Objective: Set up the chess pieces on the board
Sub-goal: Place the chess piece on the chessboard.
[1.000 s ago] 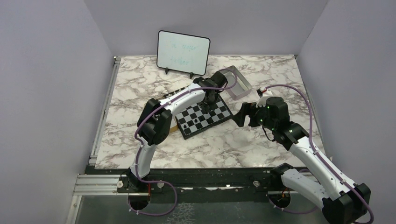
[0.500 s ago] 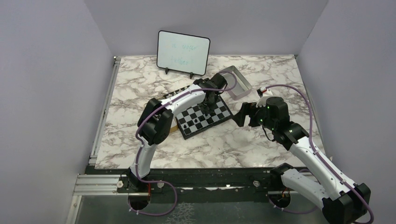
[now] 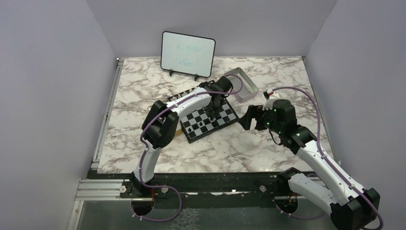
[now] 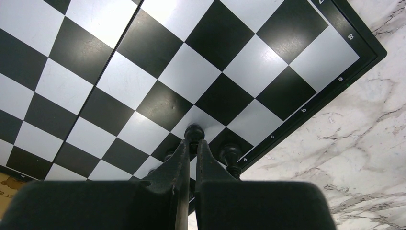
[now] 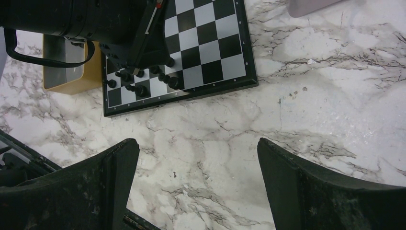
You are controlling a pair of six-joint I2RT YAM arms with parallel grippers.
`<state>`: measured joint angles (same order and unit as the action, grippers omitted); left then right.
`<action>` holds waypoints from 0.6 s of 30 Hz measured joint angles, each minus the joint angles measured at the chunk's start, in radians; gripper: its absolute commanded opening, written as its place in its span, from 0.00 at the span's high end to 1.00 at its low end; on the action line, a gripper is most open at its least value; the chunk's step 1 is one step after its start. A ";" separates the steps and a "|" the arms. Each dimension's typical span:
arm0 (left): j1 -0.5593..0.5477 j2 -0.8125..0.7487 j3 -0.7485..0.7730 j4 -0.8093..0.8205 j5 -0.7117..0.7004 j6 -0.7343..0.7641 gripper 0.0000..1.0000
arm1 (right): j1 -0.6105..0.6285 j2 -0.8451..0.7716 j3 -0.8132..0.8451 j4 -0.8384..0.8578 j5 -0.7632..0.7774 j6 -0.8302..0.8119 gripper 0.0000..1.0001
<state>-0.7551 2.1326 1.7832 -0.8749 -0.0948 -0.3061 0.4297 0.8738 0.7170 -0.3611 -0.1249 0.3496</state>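
The left gripper (image 4: 191, 143) is pinched narrow on 1 black piece (image 4: 194, 130), whose round head pokes out just past the fingertips. It hangs over the board (image 4: 368, 48), about 2 rows in from the lettered rim and near the letters c and d. Whether the piece's base already touches the square, I cannot tell.

The step in hand looks like setting this piece down. To do it well, the piece should go straight down, upright and centred on 1 square. The spot is tight: another black piece (image 4: 230, 154) stands just beside the fingers on the rim side, and more pieces (image 5: 139, 86) crowd along that same edge of the board. The fingers should part only a little, enough to free the piece, and then rise straight up. Any sideways drift could tip a neighbour or drag the piece off its square.

The right gripper (image 5: 196, 148) has its jaws spread wide and holds nothing. It hovers over the marble table (image 5: 311, 96), outside the board's rim and well apart from the pieces, so it does not crowd the placing.
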 measured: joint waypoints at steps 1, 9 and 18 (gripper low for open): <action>0.000 0.002 0.000 0.001 0.000 0.000 0.96 | 0.000 0.000 0.000 0.000 0.000 0.000 0.00; 0.000 0.007 0.000 0.005 0.000 0.000 0.88 | 0.000 0.000 0.000 0.000 0.000 0.000 0.00; 0.000 0.007 0.000 0.005 0.000 0.000 0.77 | 0.000 0.000 0.000 0.000 0.000 0.000 0.00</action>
<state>-0.7551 2.1395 1.7832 -0.8696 -0.0948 -0.3058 0.4297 0.8738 0.7170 -0.3611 -0.1249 0.3496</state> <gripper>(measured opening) 0.213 0.998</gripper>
